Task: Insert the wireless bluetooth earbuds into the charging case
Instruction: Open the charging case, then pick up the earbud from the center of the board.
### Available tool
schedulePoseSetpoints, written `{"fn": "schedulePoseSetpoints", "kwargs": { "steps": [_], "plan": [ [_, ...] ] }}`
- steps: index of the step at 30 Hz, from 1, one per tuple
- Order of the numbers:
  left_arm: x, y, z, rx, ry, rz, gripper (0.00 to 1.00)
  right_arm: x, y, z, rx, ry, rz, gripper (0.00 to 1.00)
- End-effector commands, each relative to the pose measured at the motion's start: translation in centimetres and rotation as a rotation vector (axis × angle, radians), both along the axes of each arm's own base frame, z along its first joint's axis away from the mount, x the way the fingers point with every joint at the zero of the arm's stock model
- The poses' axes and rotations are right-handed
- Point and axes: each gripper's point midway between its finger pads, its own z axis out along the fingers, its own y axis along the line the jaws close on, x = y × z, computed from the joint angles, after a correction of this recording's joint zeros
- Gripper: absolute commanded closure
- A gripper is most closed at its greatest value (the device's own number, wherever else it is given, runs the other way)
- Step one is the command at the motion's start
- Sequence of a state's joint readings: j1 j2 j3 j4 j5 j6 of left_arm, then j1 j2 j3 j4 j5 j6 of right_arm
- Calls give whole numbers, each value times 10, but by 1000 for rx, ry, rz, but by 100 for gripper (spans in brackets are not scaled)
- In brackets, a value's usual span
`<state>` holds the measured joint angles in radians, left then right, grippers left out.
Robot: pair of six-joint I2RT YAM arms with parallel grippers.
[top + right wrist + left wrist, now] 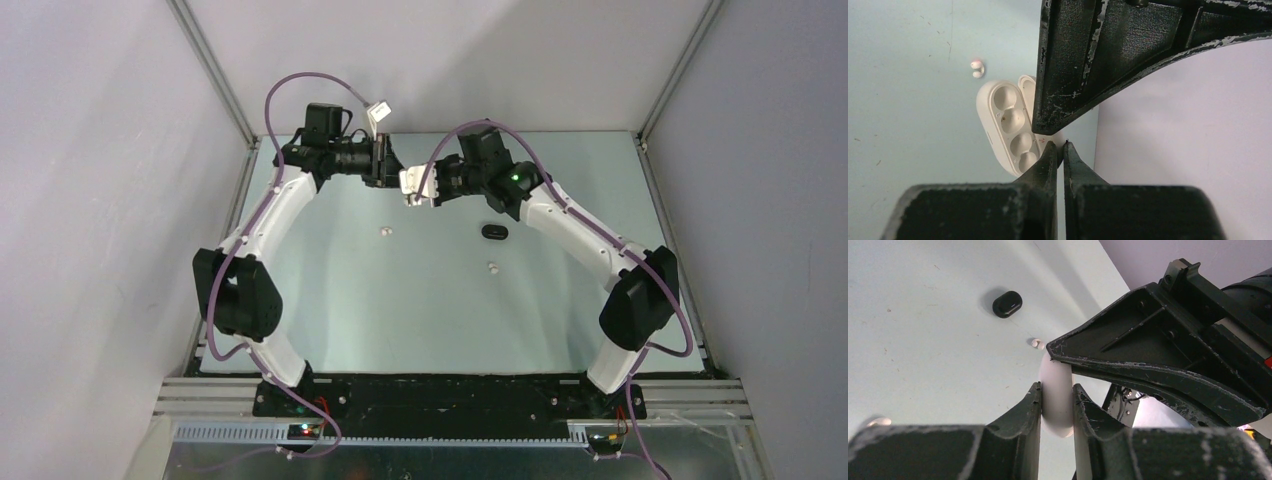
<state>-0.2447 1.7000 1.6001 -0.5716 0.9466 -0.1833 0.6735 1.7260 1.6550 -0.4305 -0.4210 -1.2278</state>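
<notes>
The white charging case [1007,124] hangs open in the air at the back of the table, its wells empty. My left gripper [1056,388] is shut on the case's lid, one finger on each side. My right gripper [1063,144] is shut on the thin edge of the case's lid [1026,86]. In the top view the two grippers, left [395,172] and right [428,188], meet at the case [411,186]. One white earbud [384,230] lies on the table below them and another [491,267] lies further right. No black earbuds show.
A shut black case [494,231] lies on the table to the right of centre, near the white earbud [1036,343]. Frame posts [215,75] and grey walls close in the left, right and back sides of the pale table [400,320].
</notes>
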Motion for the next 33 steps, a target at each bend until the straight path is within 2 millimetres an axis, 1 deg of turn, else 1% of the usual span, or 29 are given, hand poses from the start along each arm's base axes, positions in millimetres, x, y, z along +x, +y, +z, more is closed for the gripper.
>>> {"fn": "schedulePoseSetpoints", "kwargs": {
  "steps": [1,2,3,4,5,6,7,8,9,10,11,14,17,18,19,20,21,22,23,24,25,26,28,29,30,32,33],
  "plan": [
    [1,-2,20,-13,-62,-13,100,4,6,29,82,-51,-22,99],
    [2,-1,20,-9,-67,-9,100,4,5,31,91,-48,-30,97],
    [2,-1,20,-7,-72,-7,100,3,4,36,110,-37,-37,91],
    [3,0,21,-3,-81,-4,100,4,1,38,121,-28,-44,88],
    [4,1,22,1,-88,1,100,0,0,45,149,-6,-39,79],
    [4,2,22,4,-97,3,100,-1,-6,53,167,-2,-43,75],
    [5,3,22,8,-103,5,100,-6,-7,55,186,31,-32,69],
    [6,4,22,11,-111,8,100,-7,-14,60,198,41,-39,67],
    [7,6,22,16,-119,11,100,-11,-15,64,220,70,-34,63],
    [9,7,22,18,-121,15,100,-11,-22,70,236,79,-44,60],
    [9,8,21,23,-125,16,100,-14,-23,73,259,109,-43,59],
    [13,11,21,30,-137,25,100,-18,-38,85,317,179,-81,56],
    [16,14,21,39,-153,30,100,-15,-56,85,375,285,-159,53],
    [16,14,22,40,-154,30,100,-17,-60,77,399,384,-195,53],
    [17,15,22,41,-160,30,100,-15,-69,68,404,449,-237,53],
    [16,16,23,41,-162,29,100,-18,-73,57,429,565,-279,53],
    [17,18,24,40,-164,33,100,-15,-86,44,432,649,-340,53],
    [16,19,25,39,-166,32,100,-21,-90,33,450,775,-377,54],
    [16,21,26,40,-168,37,100,-20,-104,16,458,895,-455,56],
    [16,22,27,41,-173,37,100,-25,-109,1,447,975,-471,57],
    [16,23,28,42,-177,39,100,-27,-122,-22,427,1048,-523,60],
    [15,24,29,46,-187,41,100,-28,-129,-37,407,1073,-554,61],
    [15,26,31,51,-200,44,100,-22,-149,-66,361,1075,-669,63],
    [14,26,32,53,-203,45,100,-21,-155,-80,338,1109,-722,65],
    [13,26,32,54,-207,45,100,-17,-164,-88,334,1120,-781,65],
    [11,26,32,54,-207,43,100,-16,-173,-111,318,1215,-878,69],
    [11,26,32,54,-207,43,100,-20,-176,-121,315,1262,-933,70]
  ]
}}
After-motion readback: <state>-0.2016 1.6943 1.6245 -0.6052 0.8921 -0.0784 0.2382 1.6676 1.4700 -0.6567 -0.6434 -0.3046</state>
